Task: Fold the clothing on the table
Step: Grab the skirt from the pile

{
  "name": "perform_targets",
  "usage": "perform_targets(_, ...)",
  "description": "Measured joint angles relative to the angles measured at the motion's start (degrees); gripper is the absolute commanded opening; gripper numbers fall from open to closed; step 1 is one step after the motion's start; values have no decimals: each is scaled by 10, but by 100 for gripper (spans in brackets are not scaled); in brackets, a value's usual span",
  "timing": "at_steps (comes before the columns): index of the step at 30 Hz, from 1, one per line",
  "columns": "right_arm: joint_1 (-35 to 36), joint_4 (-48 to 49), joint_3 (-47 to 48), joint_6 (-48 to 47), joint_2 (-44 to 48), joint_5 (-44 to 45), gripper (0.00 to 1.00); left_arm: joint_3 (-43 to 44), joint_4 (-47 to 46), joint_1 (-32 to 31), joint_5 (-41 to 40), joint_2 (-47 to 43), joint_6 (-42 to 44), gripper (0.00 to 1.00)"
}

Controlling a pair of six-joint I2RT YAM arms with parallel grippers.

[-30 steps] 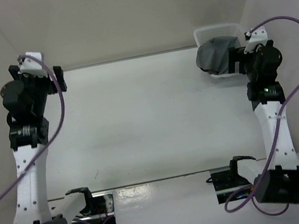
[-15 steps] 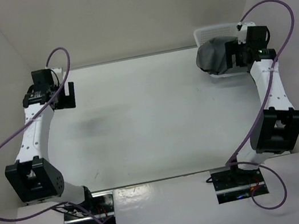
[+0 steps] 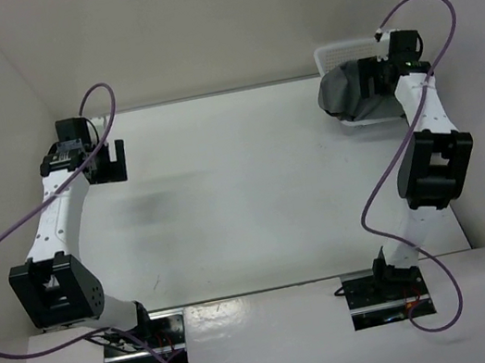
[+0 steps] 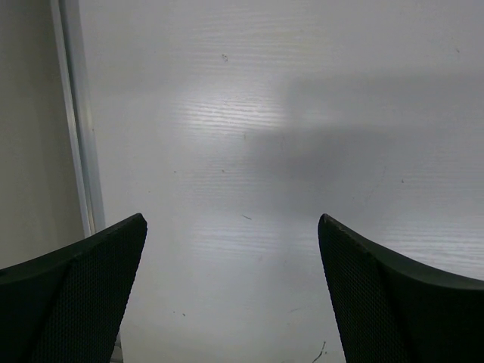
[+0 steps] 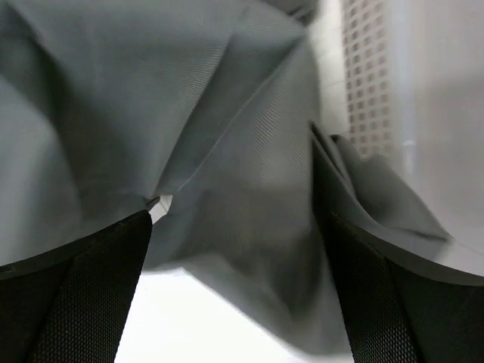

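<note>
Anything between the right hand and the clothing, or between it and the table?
Nothing blocks the open right hand, right above the clothing. The clothing lies in a white mesh basket, whose rim it must clear to reach the table.

Flat matte white tabletop (image 3: pixel 244 190) offers open passage; at its far right corner, crumpled grey fabric skirt (image 3: pixel 349 92) fills white mesh plastic basket (image 3: pixel 337 52).

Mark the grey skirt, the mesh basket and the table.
grey skirt (image 3: pixel 347 92): top view, middle of the bunched fabric.
mesh basket (image 3: pixel 351 49): top view, far wall.
table (image 3: pixel 246 200): top view, bare middle.
</note>
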State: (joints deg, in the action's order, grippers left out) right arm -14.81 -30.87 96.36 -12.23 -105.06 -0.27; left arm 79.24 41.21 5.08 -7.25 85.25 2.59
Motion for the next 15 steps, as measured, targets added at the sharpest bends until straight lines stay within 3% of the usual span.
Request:
perform_targets(5,0,6,16,-7,-53,-3,97,-48,-9,4,25,-41,2,100)
perform_targets(6,0,9,22,-8,-61,-3,87,-55,-9,4,29,-47,2,100)
perform_targets(7,-1,10,27,-10,-67,-3,69,-63,-10,4,34,-53,2,100)
perform_targets(8,-1,12,33,-12,-72,-3,24,-70,-10,4,38,-59,3,100)
perform_targets(9,-2,13,40,-14,-77,-3,6,-74,-10,4,42,-64,4,100)
perform_targets(10,-2,13,49,-9,-82,-4,0,-81,-12,4,46,-69,4,100)
perform_targets(15,-5,12,76,-3,-98,-3,0,-97,-17,9,61,-90,9,100)
